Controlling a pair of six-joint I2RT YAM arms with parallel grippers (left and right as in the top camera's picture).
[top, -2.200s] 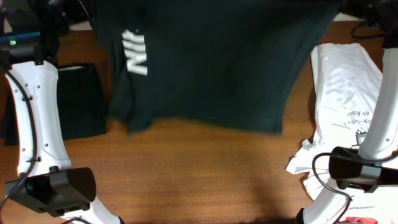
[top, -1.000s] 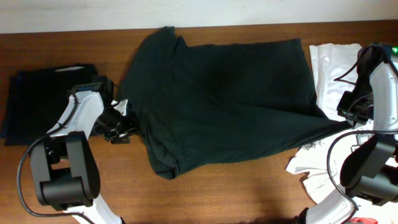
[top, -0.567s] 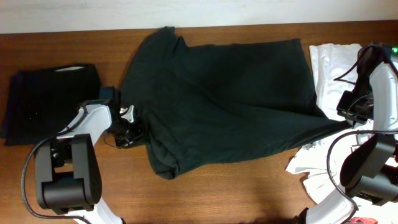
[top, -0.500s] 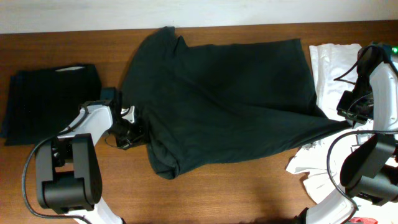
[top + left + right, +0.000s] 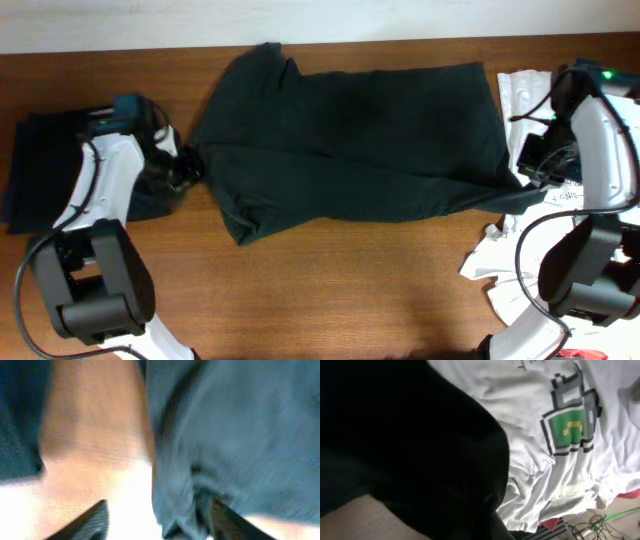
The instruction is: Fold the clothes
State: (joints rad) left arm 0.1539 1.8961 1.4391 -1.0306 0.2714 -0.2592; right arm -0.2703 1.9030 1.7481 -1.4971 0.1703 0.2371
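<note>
1. We see a black T-shirt point(image 5: 350, 140) spread across the far half of the wooden table point(image 5: 350, 290), its fabric creased and its near left edge bunched.
2. The left gripper point(image 5: 187, 167) sits at the shirt's left edge; from above, we cannot tell how its jaws stand.
3. Beside it lies a dark folded garment point(image 5: 40, 180).
4. The shirt's near right corner runs out to a point at the right gripper point(image 5: 528, 176), which is closed on it.
5. A white garment point(image 5: 520, 95) lies under that arm.

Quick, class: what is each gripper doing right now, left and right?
Left gripper: open, fingers spread at the black T-shirt's left edge.
Right gripper: closed on the black T-shirt's right corner.
</note>
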